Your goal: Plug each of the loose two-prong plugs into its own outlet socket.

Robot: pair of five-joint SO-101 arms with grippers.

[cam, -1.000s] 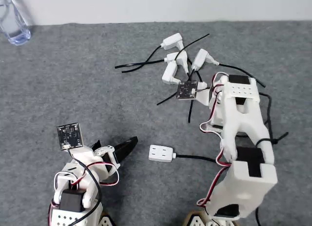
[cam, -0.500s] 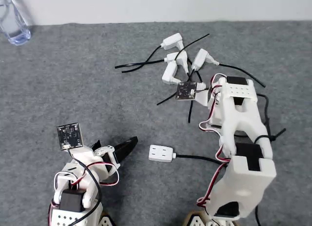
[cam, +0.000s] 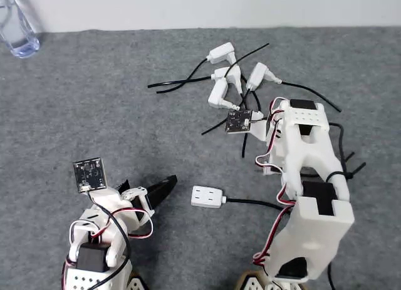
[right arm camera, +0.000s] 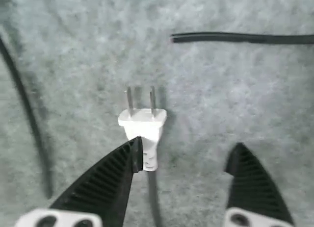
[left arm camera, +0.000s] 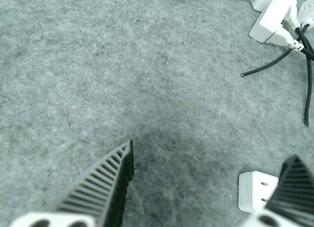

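A white two-prong plug (right arm camera: pixel 142 124) lies on the grey felt with its prongs pointing away from my right gripper (right arm camera: pixel 188 146). That gripper is open, one black finger (right arm camera: pixel 113 173) touching the plug's cord end and the other finger well apart from it. In the high view my right arm (cam: pixel 301 133) stands beside a cluster of white plugs (cam: pixel 219 89). The white outlet strip (cam: pixel 208 196) lies at the front middle. My left gripper (left arm camera: pixel 212 151) is open low over the felt, with the outlet strip (left arm camera: pixel 255 190) beside one finger.
Loose black cords (cam: pixel 178 83) trail left from the plug cluster. A black cord (right arm camera: pixel 245 38) crosses the felt beyond the plug. A clear bottle (cam: pixel 19 30) stands at the far left corner. Open felt lies between the arms and to the left.
My right arm has drawn back slightly toward its base, its wrist board shifting a little nearer and left. The left arm and the outlet strip have stayed put.
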